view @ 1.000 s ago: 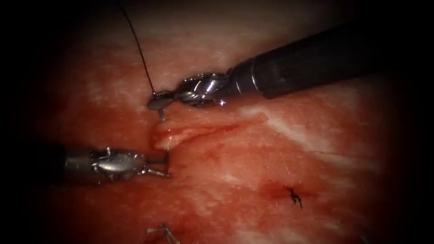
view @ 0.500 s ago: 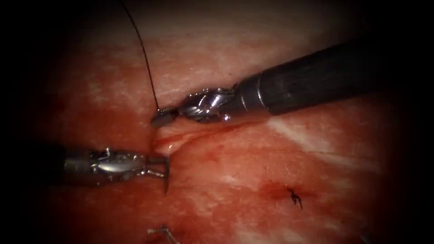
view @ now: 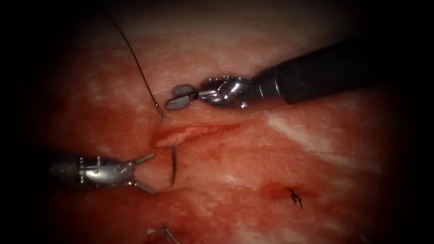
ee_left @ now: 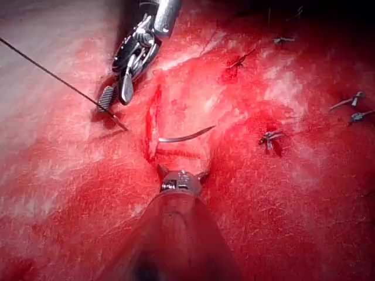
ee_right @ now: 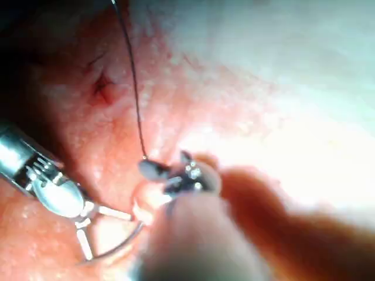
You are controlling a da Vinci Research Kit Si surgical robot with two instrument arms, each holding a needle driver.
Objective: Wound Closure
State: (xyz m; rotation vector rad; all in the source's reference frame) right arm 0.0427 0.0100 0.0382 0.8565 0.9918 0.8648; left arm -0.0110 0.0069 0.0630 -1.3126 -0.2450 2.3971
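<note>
The cut (view: 194, 132) runs across the tissue (view: 280, 190). Just below its left end the needle (view: 172, 165) stands partly in the tissue — the left hand (view: 143, 173) beside it on the left. The right hand (view: 180, 96) sits above the cut, the thread (view: 138, 68) entering the tissue just left of it.

The right arm's tool (view: 180, 96) had a long, round, dark shaft (view: 325, 68) and a shiny silver metal wrist with small flat ridged tips. The left arm's tool (view: 143, 172) was shiny silver metal with tiny round pins and thin tips.
</note>
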